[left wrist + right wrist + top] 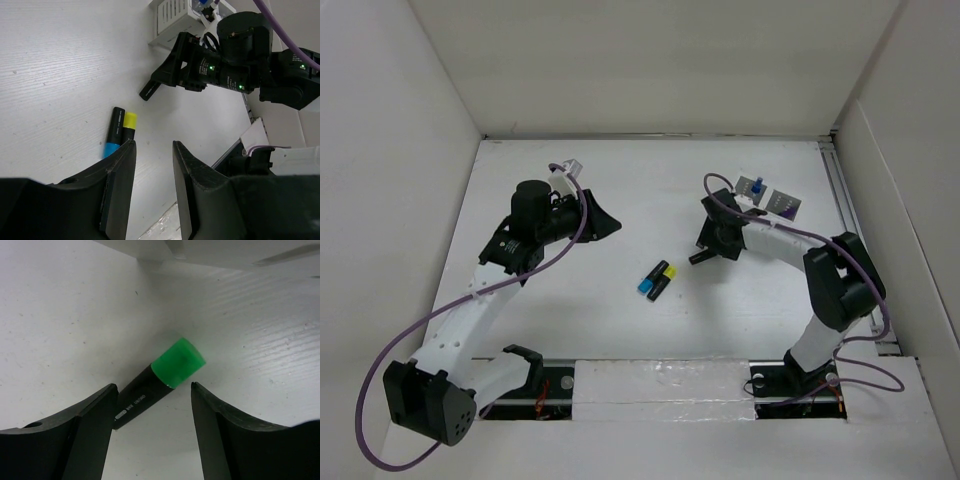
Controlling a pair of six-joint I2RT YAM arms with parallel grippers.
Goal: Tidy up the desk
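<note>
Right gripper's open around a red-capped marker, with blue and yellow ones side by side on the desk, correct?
Not red: the right wrist view shows a green cap. The right gripper is open around the green-capped marker; the blue marker and yellow marker lie side by side on the desk.

Top view: bright, even, diffuse light. Desk (600,320) near overexposed, soft shadows beneath both arms. Glare patches on glossy strip (660,385). Right wrist view: green-capped marker (160,380) sharp, faint soft shadow around the cap. Left wrist view slightly dimmer.
</note>
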